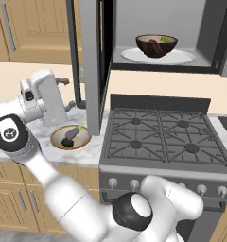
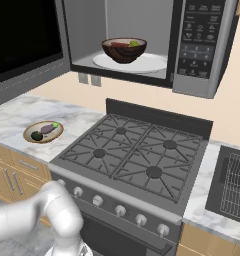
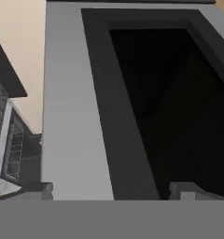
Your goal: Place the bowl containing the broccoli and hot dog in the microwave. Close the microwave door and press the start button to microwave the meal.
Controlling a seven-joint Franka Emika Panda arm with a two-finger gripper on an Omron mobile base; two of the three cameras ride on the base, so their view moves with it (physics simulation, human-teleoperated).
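The robot's claw (image 3: 111,189) sits close against the outer face of the open microwave door (image 3: 76,107), its two dark tips spread apart and grasping nothing. On the marble worktop (image 2: 12,117) left of the stove (image 2: 134,155) rests a shallow tan plate (image 2: 43,132) holding an eggplant (image 2: 48,128) and a dark round item. Farther back and higher, the microwave (image 2: 192,45) stands open. Inside it, the dark-brown bowl (image 2: 123,50) sits on the white turntable (image 2: 152,64), with the hot dog (image 2: 119,44) and the yellow-green broccoli (image 2: 135,43) lying in the bowl.
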